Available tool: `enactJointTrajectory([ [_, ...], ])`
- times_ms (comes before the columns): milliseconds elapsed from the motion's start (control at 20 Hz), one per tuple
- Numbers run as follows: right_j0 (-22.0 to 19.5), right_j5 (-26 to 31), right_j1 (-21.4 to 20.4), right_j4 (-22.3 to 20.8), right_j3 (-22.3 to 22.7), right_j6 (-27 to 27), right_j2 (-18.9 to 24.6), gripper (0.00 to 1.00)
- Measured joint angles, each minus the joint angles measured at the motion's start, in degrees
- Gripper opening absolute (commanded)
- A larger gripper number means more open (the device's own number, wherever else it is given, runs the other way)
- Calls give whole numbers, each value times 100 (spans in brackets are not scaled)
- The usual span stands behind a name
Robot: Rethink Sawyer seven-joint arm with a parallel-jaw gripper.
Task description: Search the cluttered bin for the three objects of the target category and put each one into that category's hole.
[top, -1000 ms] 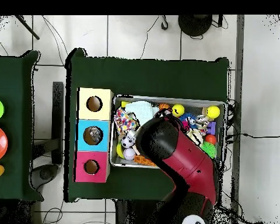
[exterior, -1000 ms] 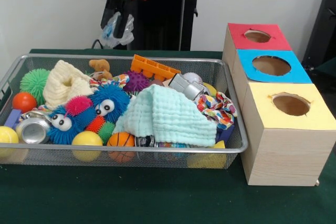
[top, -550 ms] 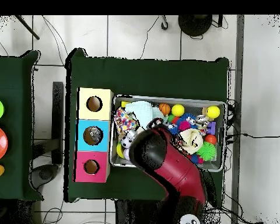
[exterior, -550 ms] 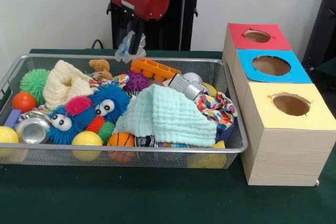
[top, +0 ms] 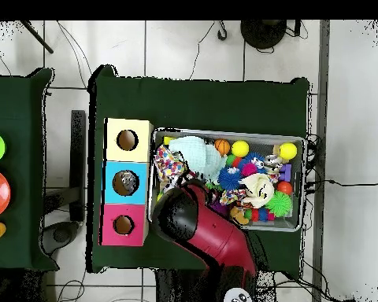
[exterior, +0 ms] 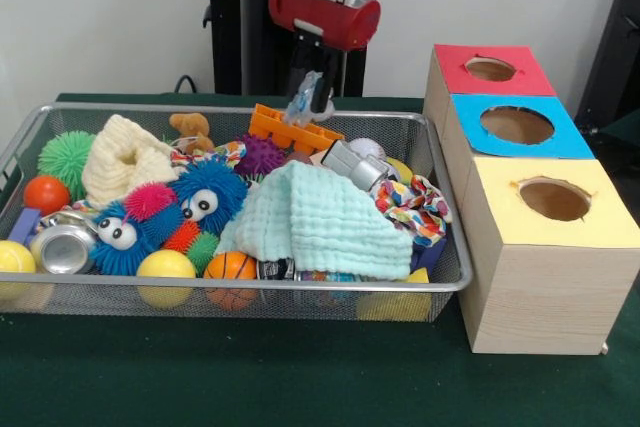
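Note:
My gripper [exterior: 310,97] hangs over the back rim of the wire bin [exterior: 250,285], above the orange toothed block [exterior: 292,130]. It is shut on a crumpled clear plastic wrapper [exterior: 309,107] that dangles from the fingers. To the right stands a wooden box with three holes: red [exterior: 490,69], blue [exterior: 517,125] and yellow [exterior: 553,199]. In the overhead view the red arm [top: 188,224] hides the gripper and covers the bin's corner beside the red hole [top: 124,225].
The bin holds a mint cloth [exterior: 325,219], blue furry toys [exterior: 205,197], a cream knit piece [exterior: 122,157], a green spiky ball [exterior: 66,155], yellow and orange balls, a crushed can [exterior: 62,247] and a patterned fabric ring [exterior: 415,207].
In the front view the arm has swung right along the bin's back edge toward the box, carrying the clear wrapper, and has come lower than a second ago.

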Motion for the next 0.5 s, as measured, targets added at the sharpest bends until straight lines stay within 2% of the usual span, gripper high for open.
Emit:
enactJointTrajectory([
  [500, -12, -6, -26, 1, 271, 0, 334, 0],
])
